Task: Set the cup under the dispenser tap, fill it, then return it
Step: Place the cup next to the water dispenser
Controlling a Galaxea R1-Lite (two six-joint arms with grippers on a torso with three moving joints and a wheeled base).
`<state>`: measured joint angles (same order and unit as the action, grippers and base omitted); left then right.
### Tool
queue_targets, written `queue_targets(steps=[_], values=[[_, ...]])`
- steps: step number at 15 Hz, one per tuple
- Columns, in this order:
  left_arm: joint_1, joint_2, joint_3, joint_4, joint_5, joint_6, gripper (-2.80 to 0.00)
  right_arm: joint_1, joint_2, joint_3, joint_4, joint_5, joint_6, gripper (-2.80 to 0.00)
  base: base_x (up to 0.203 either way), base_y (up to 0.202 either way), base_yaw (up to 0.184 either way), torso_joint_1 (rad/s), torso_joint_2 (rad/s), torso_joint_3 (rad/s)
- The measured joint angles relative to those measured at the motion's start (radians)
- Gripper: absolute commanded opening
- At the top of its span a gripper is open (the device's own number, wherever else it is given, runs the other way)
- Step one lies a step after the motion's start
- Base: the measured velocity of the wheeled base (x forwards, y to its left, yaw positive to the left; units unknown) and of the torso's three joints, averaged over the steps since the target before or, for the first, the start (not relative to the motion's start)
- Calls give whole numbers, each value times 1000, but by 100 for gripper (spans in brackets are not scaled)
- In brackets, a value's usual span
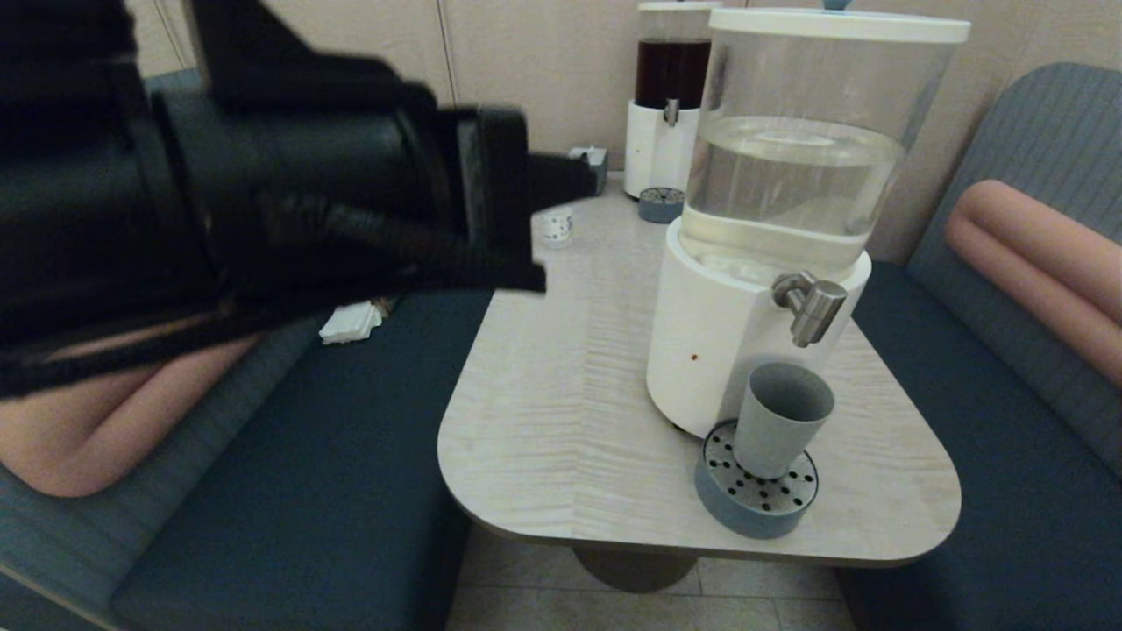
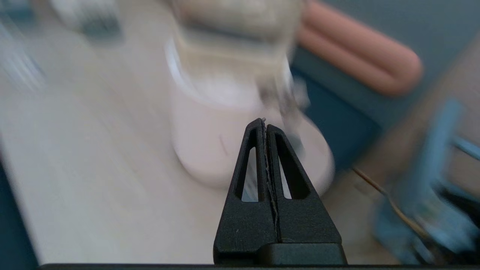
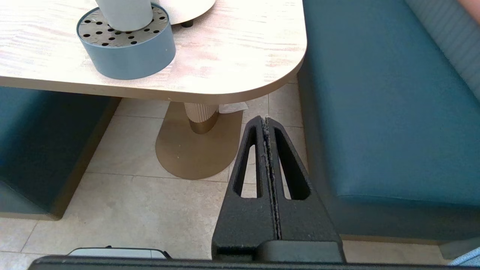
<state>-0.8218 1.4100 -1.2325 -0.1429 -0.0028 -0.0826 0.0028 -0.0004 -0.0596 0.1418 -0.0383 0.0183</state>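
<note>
The grey-blue cup [image 1: 780, 421] stands upright on the round perforated drip tray [image 1: 756, 504], right below the steel dispenser tap [image 1: 811, 302] of the white-based dispenser [image 1: 710, 342] with the clear tank. No gripper touches the cup. My left arm reaches across the upper left of the head view, and its left gripper [image 1: 583, 180] is high, short of the near dispenser. In the left wrist view the left gripper [image 2: 265, 122] is shut and empty, pointing at the blurred dispenser [image 2: 213, 142]. My right gripper [image 3: 265, 119] is shut and empty, low over the floor beside the table, with the cup [image 3: 125, 15] beyond it.
On the wooden table [image 1: 561, 412] at the back stand the dark-liquid dispenser [image 1: 671, 88], its small tray [image 1: 660, 206], a clear container with a white patterned label and a tissue box [image 1: 592, 158]. Napkins [image 1: 351, 322] lie on the left bench. A pink cushion [image 1: 1034, 254] leans on the right bench.
</note>
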Motion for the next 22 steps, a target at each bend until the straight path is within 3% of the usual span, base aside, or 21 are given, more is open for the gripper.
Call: queue_targets(steps=[3, 5, 7, 11, 13, 14, 22], values=[[42, -115, 402, -172, -109, -31, -280, 0, 0, 0, 0, 0, 0, -280, 0, 0, 0, 0, 0, 0], [69, -123, 597, -364, -195, -21, -280, 0, 0, 0, 0, 0, 0, -280, 0, 0, 0, 0, 0, 0], [82, -39, 676, -605, -243, -19, -280, 0, 0, 0, 0, 0, 0, -280, 0, 0, 0, 0, 0, 0], [92, 297, 713, -1126, -286, 13, -280, 0, 0, 0, 0, 0, 0, -280, 0, 0, 0, 0, 0, 0], [92, 438, 698, -1299, -318, 43, -280, 0, 0, 0, 0, 0, 0, -280, 0, 0, 0, 0, 0, 0], [92, 497, 671, -1354, -331, 56, 0, 0, 0, 0, 0, 0, 0, -280, 0, 0, 0, 0, 0, 0], [46, 704, 546, -1379, -353, 88, 0, 0, 0, 0, 0, 0, 0, -280, 0, 0, 0, 0, 0, 0]])
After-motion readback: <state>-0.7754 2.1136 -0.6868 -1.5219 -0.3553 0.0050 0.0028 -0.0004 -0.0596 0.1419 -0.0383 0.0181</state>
